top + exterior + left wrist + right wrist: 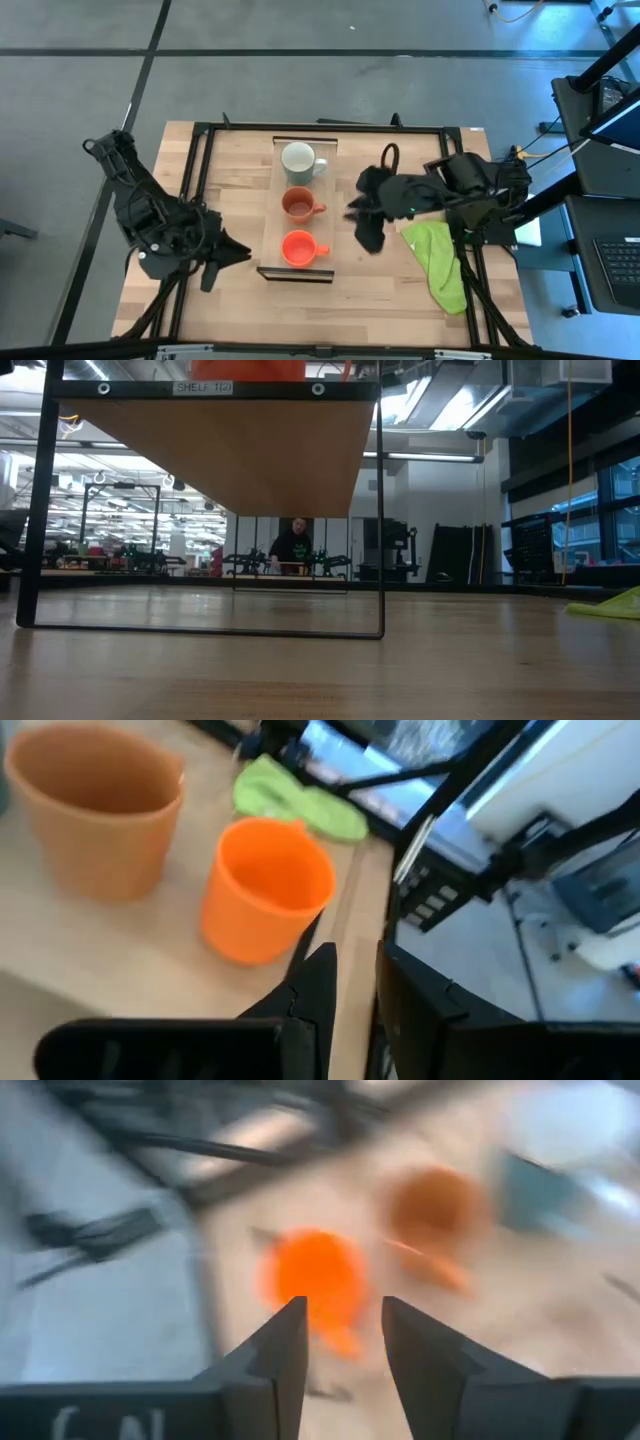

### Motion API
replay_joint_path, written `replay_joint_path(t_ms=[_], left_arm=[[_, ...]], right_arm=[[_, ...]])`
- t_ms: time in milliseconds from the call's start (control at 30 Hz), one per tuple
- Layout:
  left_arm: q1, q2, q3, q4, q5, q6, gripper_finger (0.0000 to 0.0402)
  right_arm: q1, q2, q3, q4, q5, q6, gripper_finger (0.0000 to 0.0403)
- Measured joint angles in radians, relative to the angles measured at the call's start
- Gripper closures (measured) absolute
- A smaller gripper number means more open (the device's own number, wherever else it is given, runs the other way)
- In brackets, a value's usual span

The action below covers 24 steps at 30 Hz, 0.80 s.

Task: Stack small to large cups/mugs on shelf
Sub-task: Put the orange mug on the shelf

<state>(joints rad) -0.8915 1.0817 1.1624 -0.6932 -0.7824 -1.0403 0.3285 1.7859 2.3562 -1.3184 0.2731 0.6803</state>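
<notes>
Three mugs stand in a row on the light-wood shelf (272,215). The pale grey-green one (298,160) is at the far end, the brownish-orange one (298,203) in the middle and the bright orange-red one (299,247) at the near end. My left gripper (228,262) is open and empty, left of the shelf's near end. Its wrist view shows the orange-red mug (265,890) and the brownish-orange mug (100,810) ahead. My right gripper (358,222) is open and empty, right of the shelf. It points toward the orange-red mug (315,1280).
A green cloth (440,258) lies on the table at the right, under my right arm. A black frame (200,160) runs around the tabletop. The low view looks under the raised shelf (250,450). A person (295,545) stands far off in the room behind.
</notes>
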Motion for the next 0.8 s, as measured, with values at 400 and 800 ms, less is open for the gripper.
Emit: replay_joint_path(t_ms=[400, 800], left_arm=[[0.131, -0.001, -0.035, -0.145, 0.11, -0.034, 0.0333], [0.205, -0.002, -0.143, -0.079, 0.214, -0.054, 0.0333]], right_arm=[[-0.057, 0.004, -0.254, 0.055, -0.102, 0.151, 0.0271], [-0.115, 0.003, -0.527, 0.407, -0.319, 0.1, 0.0271]])
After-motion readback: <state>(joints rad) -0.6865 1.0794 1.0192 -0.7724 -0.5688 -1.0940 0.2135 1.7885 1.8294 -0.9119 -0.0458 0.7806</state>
